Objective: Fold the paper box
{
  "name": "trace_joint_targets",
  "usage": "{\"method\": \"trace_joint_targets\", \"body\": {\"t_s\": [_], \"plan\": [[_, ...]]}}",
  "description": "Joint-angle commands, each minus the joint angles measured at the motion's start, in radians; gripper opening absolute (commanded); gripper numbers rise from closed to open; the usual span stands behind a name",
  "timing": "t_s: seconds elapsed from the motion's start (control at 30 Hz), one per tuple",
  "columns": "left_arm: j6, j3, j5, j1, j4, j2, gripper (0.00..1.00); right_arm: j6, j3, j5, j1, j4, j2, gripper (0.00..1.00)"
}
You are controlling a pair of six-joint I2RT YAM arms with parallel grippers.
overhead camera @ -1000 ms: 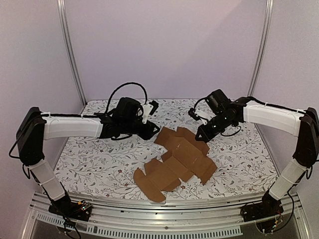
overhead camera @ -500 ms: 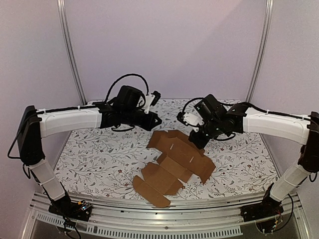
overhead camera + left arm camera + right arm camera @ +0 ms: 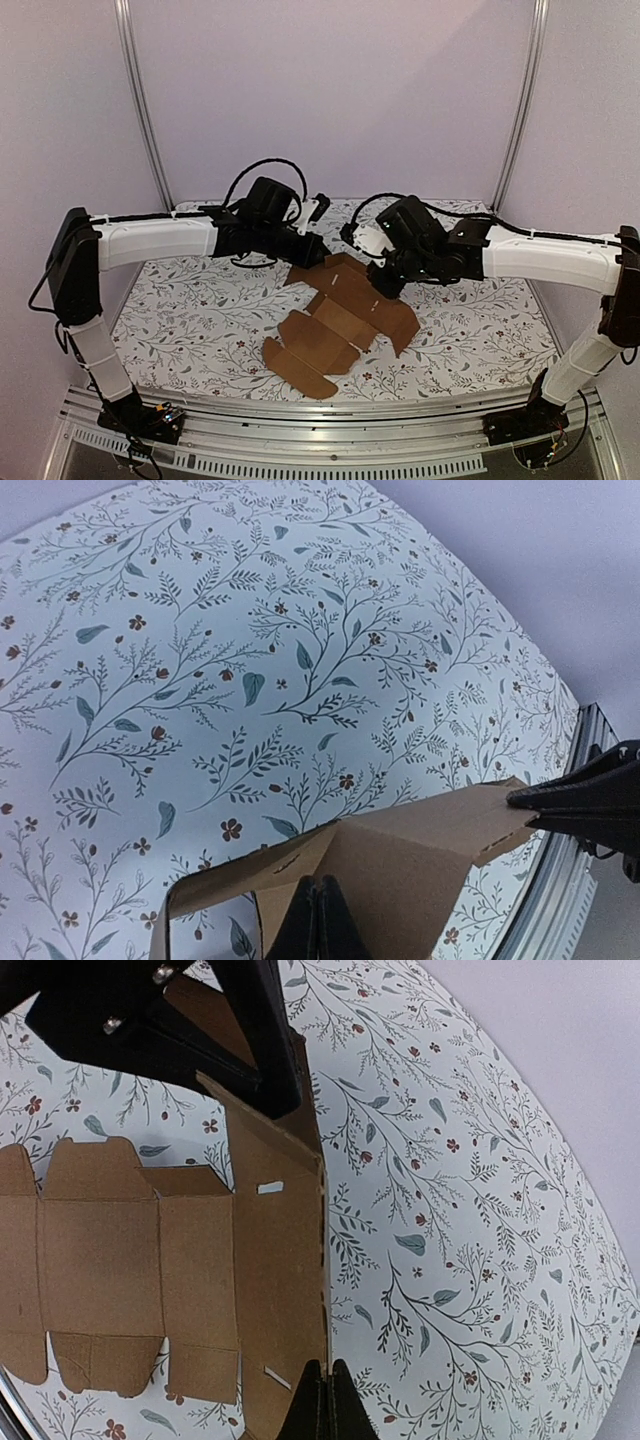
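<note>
two grippers meet at the far end of the box (image 3: 335, 325), a flat brown die-cut sheet with flaps and slots, lying unfolded near the middle of the cloth (image 3: 190, 300). the sheet runs slantwise, its near flaps toward the front edge of the table and its far end between the two arms.

the left gripper (image 3: 314, 253) comes in from the left with its jaws pressed fully together on the sheet's far flap. in its wrist view the fingers (image 3: 305, 920) show as one dark wedge nipping the cardboard's edge. the flap there is lifted clear of the cloth and bent into a shallow ridge, with the leaf print showing under it.

the right gripper (image 3: 384, 287) reaches in from the right, jaws likewise closed tight, pinching a far-right panel of the sheet. in its wrist view the fingers (image 3: 310, 1405) close on the panel's edge nearest the camera, right by a fold line, and that panel tilts up from the rest. in that same view the left gripper is the black shape at the top, at the panel's other end. in the left wrist view the right gripper's black tip touches the pointed corner of the raised flap.

the near panels lie flat on the cloth, touched by neither arm.
</note>
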Motion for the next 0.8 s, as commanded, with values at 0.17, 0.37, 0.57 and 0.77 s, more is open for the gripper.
{"method": "trace_joint_targets", "body": {"t_s": [0.17, 0.37, 0.57, 0.77], "plan": [[-0.040, 0.013, 0.084, 0.000, 0.011, 0.047, 0.00, 0.003, 0.005, 0.026, 0.015, 0.080, 0.054, 0.00], [-0.078, 0.009, 0.128, -0.009, 0.059, 0.066, 0.00, 0.021, 0.007, 0.011, 0.023, 0.095, 0.079, 0.00], [-0.140, 0.007, 0.178, -0.010, 0.142, 0.107, 0.00, 0.048, 0.005, -0.010, 0.029, 0.102, 0.097, 0.00], [-0.188, -0.004, 0.201, -0.010, 0.204, 0.137, 0.00, 0.065, -0.002, -0.013, 0.030, 0.106, 0.104, 0.00]]}}
